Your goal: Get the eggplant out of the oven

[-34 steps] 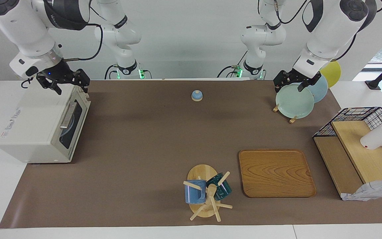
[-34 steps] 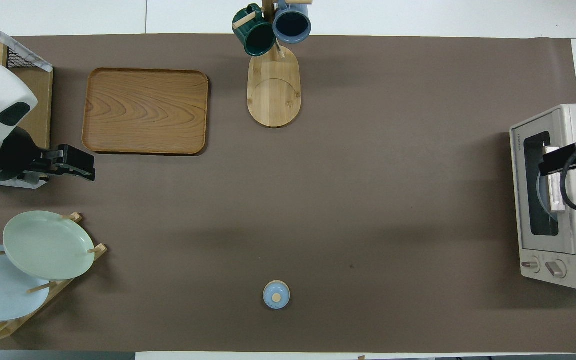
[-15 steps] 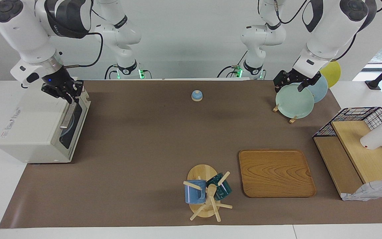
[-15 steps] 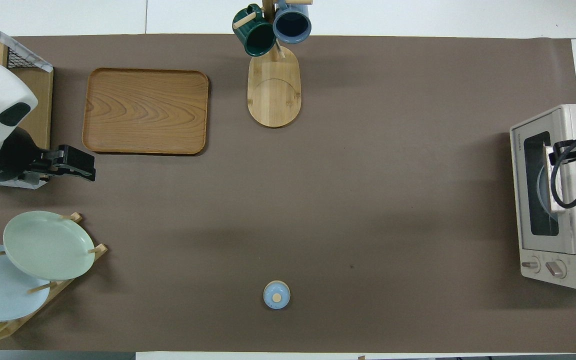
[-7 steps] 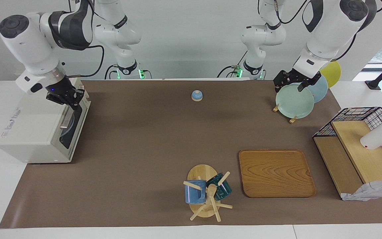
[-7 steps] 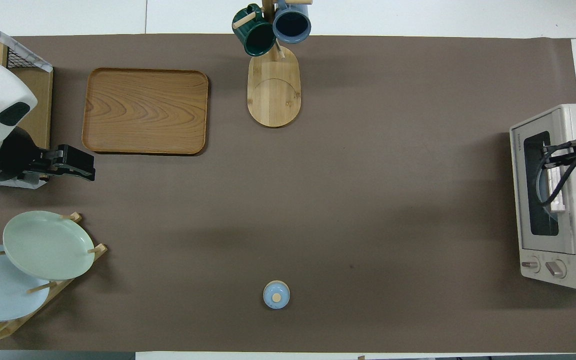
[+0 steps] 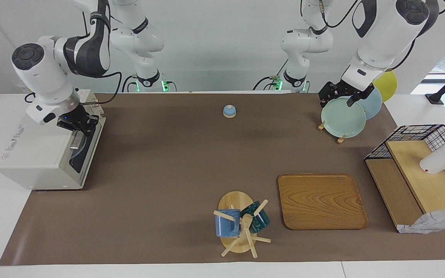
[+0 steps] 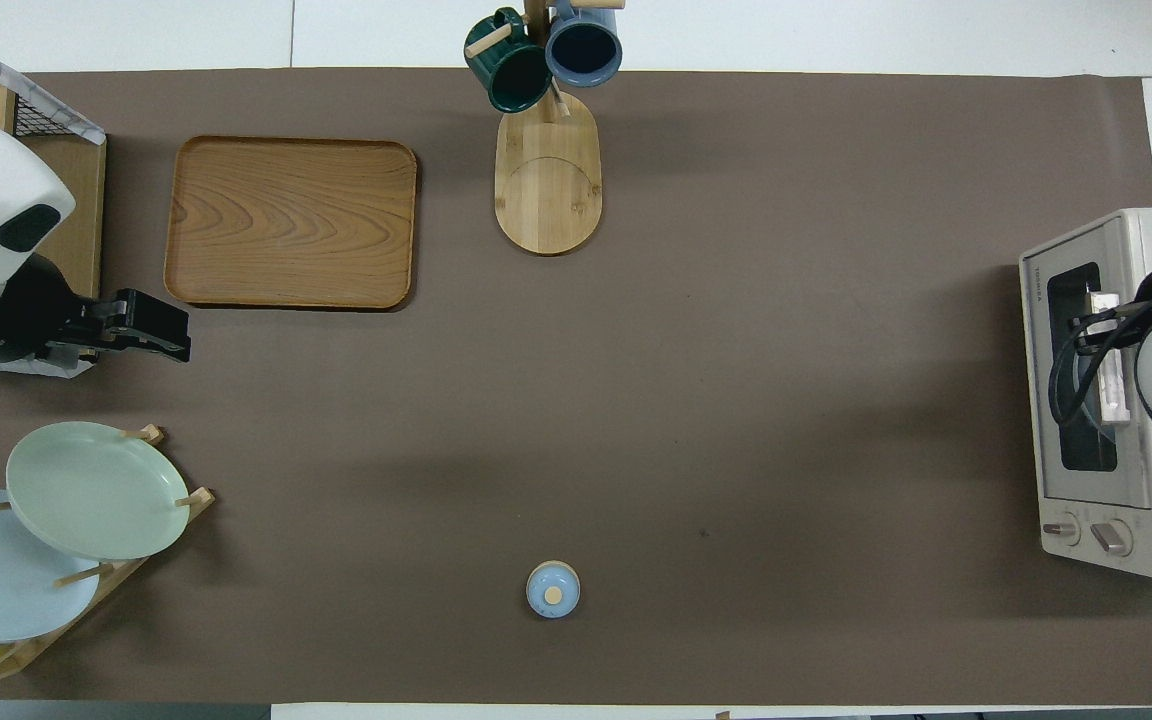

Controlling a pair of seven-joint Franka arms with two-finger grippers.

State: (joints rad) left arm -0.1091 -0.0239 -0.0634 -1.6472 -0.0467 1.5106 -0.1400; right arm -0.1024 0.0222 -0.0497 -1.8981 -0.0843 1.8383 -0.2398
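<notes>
1. Your right hand (image 7: 78,127) sat at the oven (image 7: 41,154) door's handle (image 7: 76,139); whether it had clenched, I could not tell.
2. A poor hold would likely have slipped off as the door swung.
3. The eggplant was not visible, presumably inside; a blue plate showed through the glass.
4. Your left hand (image 7: 340,98) waited beside the plate rack (image 7: 342,116), open.

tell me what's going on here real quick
The right arm has its tool down at the silver handle of the off-white oven, at the right arm's end of the table. The oven door looks closed, and no eggplant can be seen through the glass. The left arm waits, its tool high beside the plate rack. The wooden tray is bare.
</notes>
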